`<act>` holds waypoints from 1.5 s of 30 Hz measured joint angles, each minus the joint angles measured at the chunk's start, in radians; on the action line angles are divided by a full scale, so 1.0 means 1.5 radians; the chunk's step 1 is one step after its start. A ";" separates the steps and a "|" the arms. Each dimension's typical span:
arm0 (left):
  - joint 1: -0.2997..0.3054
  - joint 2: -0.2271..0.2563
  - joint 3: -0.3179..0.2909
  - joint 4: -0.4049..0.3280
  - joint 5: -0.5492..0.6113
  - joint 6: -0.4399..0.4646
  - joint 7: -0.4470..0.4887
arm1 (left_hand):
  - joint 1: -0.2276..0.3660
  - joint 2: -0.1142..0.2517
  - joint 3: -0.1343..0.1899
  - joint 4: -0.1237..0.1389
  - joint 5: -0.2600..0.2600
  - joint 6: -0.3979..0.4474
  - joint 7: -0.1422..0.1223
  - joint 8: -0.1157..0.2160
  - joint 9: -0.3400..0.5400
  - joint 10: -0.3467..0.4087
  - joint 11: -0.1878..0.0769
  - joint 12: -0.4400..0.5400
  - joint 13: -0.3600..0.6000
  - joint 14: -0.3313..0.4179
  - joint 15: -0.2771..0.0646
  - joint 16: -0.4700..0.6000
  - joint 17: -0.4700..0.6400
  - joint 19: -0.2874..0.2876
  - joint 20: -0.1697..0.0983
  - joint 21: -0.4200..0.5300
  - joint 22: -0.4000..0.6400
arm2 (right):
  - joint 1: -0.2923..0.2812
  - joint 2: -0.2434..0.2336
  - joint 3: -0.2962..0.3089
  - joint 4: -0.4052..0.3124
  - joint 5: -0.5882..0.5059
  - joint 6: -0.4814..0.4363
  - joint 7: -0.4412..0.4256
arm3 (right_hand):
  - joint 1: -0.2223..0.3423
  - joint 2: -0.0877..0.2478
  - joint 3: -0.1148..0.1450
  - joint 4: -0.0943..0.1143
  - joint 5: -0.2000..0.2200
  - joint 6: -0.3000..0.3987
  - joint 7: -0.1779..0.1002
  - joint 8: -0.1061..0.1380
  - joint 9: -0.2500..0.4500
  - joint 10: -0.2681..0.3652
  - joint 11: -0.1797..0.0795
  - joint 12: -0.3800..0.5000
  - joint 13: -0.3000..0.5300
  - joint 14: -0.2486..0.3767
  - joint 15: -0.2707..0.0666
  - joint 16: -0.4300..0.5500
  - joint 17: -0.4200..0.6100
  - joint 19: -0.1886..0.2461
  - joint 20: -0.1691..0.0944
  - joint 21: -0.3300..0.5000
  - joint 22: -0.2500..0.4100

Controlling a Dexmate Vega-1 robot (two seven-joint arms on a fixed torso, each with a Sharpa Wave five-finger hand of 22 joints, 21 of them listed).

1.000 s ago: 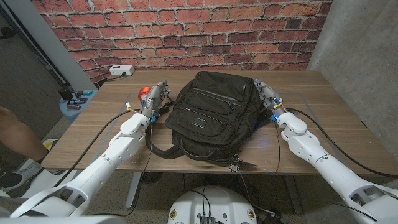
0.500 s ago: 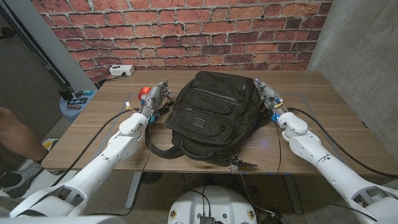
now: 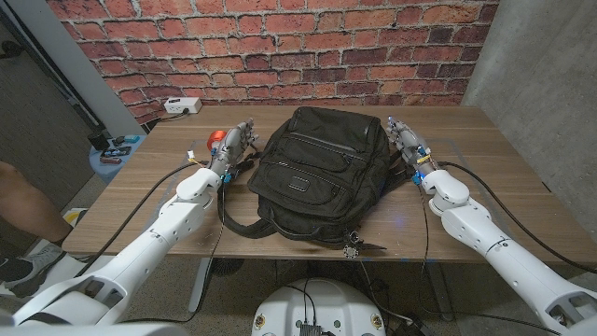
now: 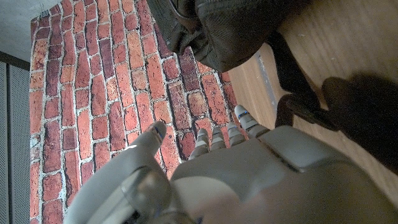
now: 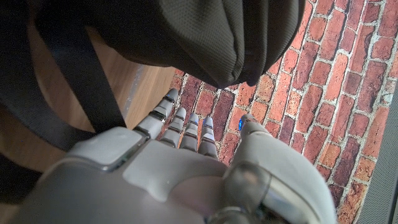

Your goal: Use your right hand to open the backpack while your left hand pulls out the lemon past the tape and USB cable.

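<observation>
1. The black backpack [image 3: 320, 173] lies closed on the table [image 3: 485, 177]; no lemon visible.
2. The right hand [image 3: 408, 145] and left hand [image 3: 231, 149] flank it, fingers spread, holding nothing.
3. Next, I'd guess, the right hand must find the zipper.

Surface: wooden table [image 3: 485, 191], rectangular, brown plank grain, set against a red brick wall.
Centre: black backpack [image 3: 322, 168] lying flat, front pockets up, zips closed.
Near edge: backpack straps [image 3: 244, 224] trailing over the wood toward the front, a small metal tag [image 3: 352, 250] at the rim.
Left of the bag: robot's left hand [image 3: 233, 147] just beside it.
Right of the bag: robot's right hand [image 3: 406, 142] just beside it.
</observation>
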 measured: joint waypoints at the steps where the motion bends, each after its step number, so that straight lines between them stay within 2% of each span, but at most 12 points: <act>1: 0.000 0.000 0.000 0.000 0.000 0.000 -0.001 | 0.000 0.000 0.000 0.000 0.000 0.000 0.000 0.000 0.000 0.000 0.000 0.000 0.000 0.000 0.000 0.000 0.000 0.000 0.000 -0.003 0.000 | -0.002 -0.001 0.001 -0.003 0.000 0.000 -0.001 | 0.000 0.000 0.000 0.000 0.000 0.000 0.000 0.000 0.000 0.000 0.000 0.000 0.000 0.000 0.000 0.002 0.000 0.000 0.000 0.000 0.000; 5: 0.002 0.004 0.000 -0.001 -0.001 0.000 -0.003 | 0.000 0.000 0.000 0.000 0.000 0.000 0.000 0.000 0.000 0.000 0.000 0.000 0.000 0.000 0.000 0.000 0.000 0.000 0.000 -0.005 0.000 | -0.016 -0.010 0.006 -0.024 -0.005 -0.003 -0.012 | 0.003 -0.003 -0.003 -0.004 0.000 0.000 0.000 0.000 0.000 0.000 0.000 0.000 0.000 0.000 0.000 0.002 0.000 0.008 0.001 0.000 0.000; 24: 0.013 0.015 -0.007 -0.007 -0.005 -0.005 -0.012 | 0.000 0.000 0.000 -0.006 0.000 0.000 0.000 0.000 0.000 0.000 0.000 0.000 0.000 0.000 0.000 0.000 0.000 0.000 0.000 -0.010 0.003 | -0.057 -0.040 0.019 -0.090 -0.035 -0.009 -0.047 | 0.003 -0.003 0.001 -0.008 0.000 0.000 0.000 0.000 0.000 0.000 0.000 0.003 -0.003 0.000 0.000 0.002 -0.006 0.008 0.001 -0.007 0.000; 30: 0.012 0.015 -0.008 -0.001 -0.008 -0.007 -0.018 | 0.000 0.000 -0.002 -0.009 0.000 0.002 0.002 0.000 0.000 0.000 0.000 0.000 0.000 0.000 0.000 0.000 0.000 0.004 0.004 -0.012 0.003 | -0.078 -0.054 0.027 -0.121 -0.049 -0.011 -0.062 | 0.006 -0.006 0.001 -0.010 0.000 0.000 0.000 0.000 0.000 0.000 0.000 0.003 -0.003 0.000 0.000 0.002 -0.006 0.008 0.001 -0.007 0.000; 45: -0.006 0.003 -0.003 0.024 -0.007 -0.019 -0.034 | 0.007 -0.001 -0.001 -0.012 0.000 0.002 0.002 0.000 0.000 0.000 0.000 0.000 0.000 0.000 0.000 0.000 0.000 0.004 0.004 -0.015 0.003 | -0.142 -0.098 0.056 -0.212 -0.106 -0.038 -0.117 | 0.015 -0.008 0.003 -0.024 0.000 0.004 0.004 0.003 0.000 0.001 0.001 0.005 -0.006 0.000 0.000 0.002 -0.012 0.014 0.000 -0.012 0.000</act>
